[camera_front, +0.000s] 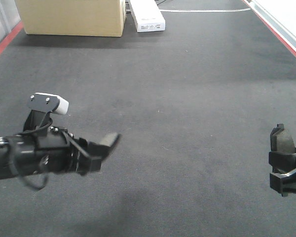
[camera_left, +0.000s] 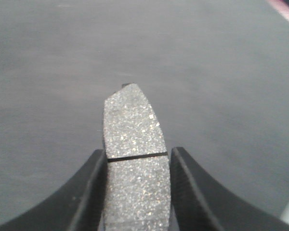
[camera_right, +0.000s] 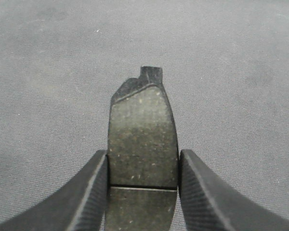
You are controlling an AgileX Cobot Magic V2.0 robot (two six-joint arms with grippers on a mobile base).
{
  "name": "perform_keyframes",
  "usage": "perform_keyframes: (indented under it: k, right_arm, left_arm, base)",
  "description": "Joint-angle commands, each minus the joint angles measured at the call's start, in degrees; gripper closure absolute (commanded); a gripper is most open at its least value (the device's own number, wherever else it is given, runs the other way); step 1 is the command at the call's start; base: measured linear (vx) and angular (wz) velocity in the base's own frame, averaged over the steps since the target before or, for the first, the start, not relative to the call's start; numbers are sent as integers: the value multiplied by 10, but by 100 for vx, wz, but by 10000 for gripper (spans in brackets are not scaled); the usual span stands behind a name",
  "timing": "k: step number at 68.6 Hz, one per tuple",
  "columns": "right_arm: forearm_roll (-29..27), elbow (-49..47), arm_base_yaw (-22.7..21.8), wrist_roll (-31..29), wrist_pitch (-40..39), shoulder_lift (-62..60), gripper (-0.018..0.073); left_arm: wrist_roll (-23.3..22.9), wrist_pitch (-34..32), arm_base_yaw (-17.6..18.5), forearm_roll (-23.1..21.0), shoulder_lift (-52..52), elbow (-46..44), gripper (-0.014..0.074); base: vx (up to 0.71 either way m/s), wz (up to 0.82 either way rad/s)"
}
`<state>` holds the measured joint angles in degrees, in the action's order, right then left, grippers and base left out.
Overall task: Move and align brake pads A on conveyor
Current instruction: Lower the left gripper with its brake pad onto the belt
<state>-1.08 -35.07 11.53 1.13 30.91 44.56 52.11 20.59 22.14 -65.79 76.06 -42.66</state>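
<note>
Left gripper is closed on a speckled pad, its fingers pressing both long edges at the groove, and the pad's tip juts out ahead of them. In the front view it hangs at lower left, over the belt. Right gripper likewise clamps a darker pad at its groove, held upright at the lower right edge of the front view, also over the belt. Red strips line the belt's sides. At top left sit a cardboard box and a white box.
</note>
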Motion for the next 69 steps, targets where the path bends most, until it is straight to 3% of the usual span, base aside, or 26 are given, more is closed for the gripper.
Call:
perform_keyframes:
  k: [1, 6, 12, 21, 46, 69]
  right_arm:
    - [1, -19, -1, -4, -47, -5, 545]
    - [1, -19, -1, -4, -47, -5, 545]
    - [1, -19, -1, -4, -47, -5, 545]
    - [1, -19, -1, -4, -47, -5, 545]
    - [1, -19, -1, -4, -47, -5, 545]
    - [1, -19, -1, -4, -47, -5, 545]
  left_arm:
    - [-59, -110, 2, 17, 3, -22, 503]
    - [-103, -160, 2, 31, 24, -22, 503]
    - [-125, -182, 2, 31, 57, -22, 503]
    - [-133, -168, 2, 29, 109, -22, 503]
    - [-248, -140, 12, 29, 155, 1, 503]
    - [-262, -131, 20, 29, 155, 32, 478]
  base:
    - [0, 0]
    - [0, 0]
    - [0, 0]
    - [0, 0]
    - [0, 0]
    - [0, 0]
